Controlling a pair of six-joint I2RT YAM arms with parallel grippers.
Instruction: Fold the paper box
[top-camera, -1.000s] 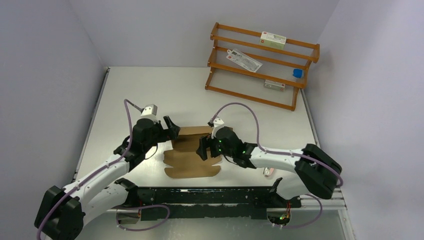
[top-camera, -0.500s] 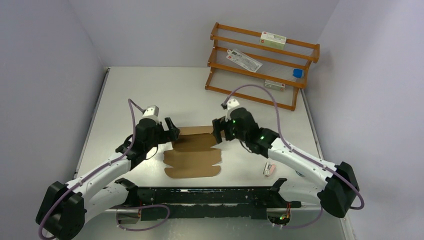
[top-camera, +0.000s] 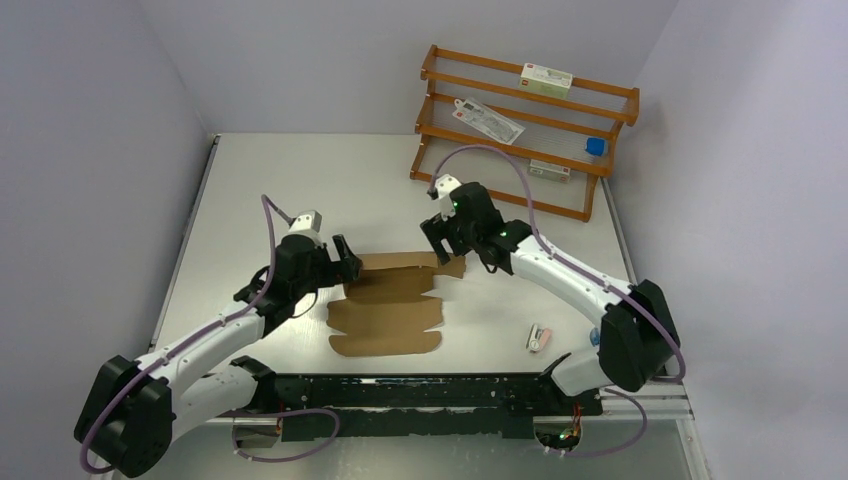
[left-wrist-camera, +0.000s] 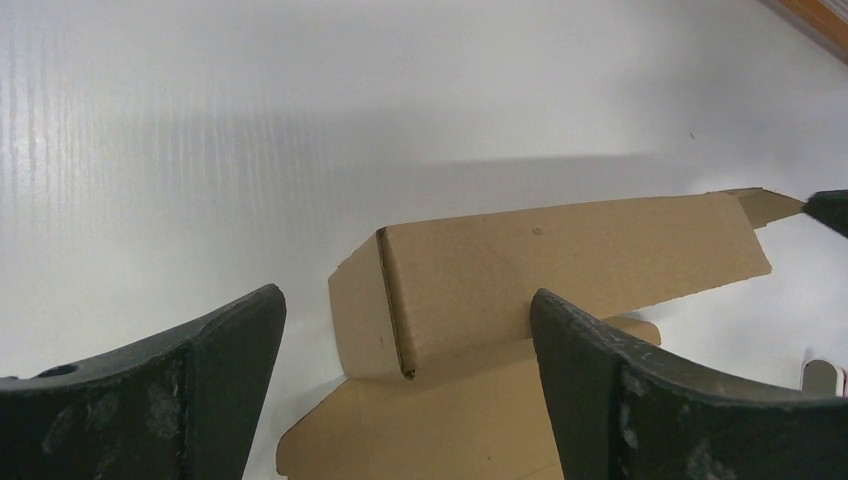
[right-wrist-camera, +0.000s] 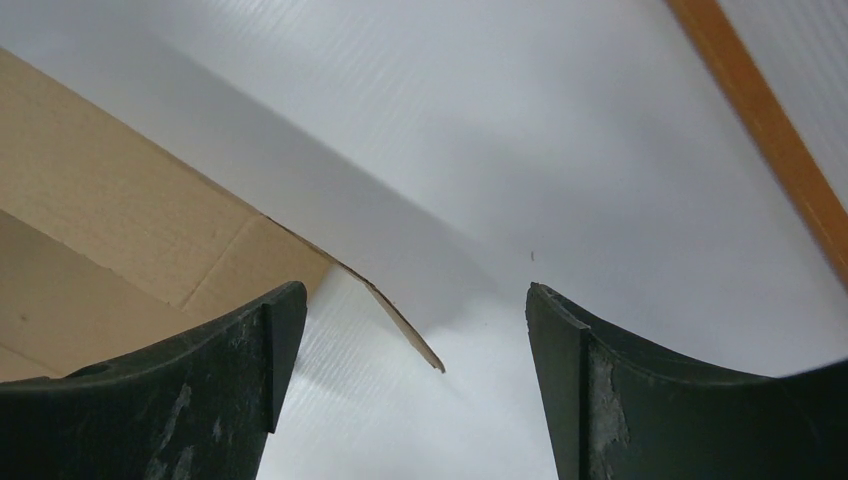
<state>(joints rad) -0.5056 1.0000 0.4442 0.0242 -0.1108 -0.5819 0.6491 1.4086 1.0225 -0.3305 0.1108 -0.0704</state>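
The paper box (top-camera: 388, 305) lies as a mostly flat brown sheet in the middle of the table (top-camera: 300, 180), with its far strip folded up along a crease. The left gripper (top-camera: 343, 257) sits at the far left corner of that strip, its jaws spread wide and nothing pinched between them. The right gripper (top-camera: 437, 243) hangs at the far right corner, jaws likewise spread, with a lifted corner flap (right-wrist-camera: 270, 260) showing between its fingers, unclamped.

Brown paper box (top-camera: 388, 305), far panel raised
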